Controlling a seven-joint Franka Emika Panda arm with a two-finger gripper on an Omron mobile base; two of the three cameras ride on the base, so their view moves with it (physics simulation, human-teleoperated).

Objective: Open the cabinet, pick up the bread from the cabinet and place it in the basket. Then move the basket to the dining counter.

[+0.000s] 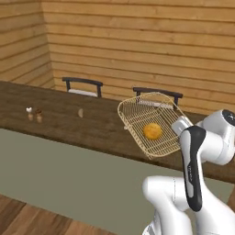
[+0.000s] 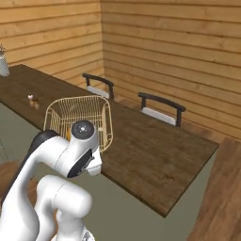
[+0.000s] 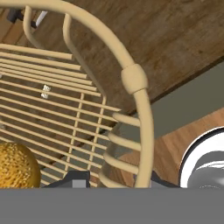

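Wood-panelled walls back the table (image 1: pixel 69 121). End effector (image 3: pixel 111 181) is clamped on the basket (image 1: pixel 137 114) rim, carried tilted above the table (bread (image 1: pixel 152 131) inside). Level it before lowering, then release.

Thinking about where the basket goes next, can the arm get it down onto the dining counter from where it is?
Probably yes. The gripper is shut on the basket rim, the bread inside, and the basket hangs tilted over the dining counter, where bare wood lies below it.
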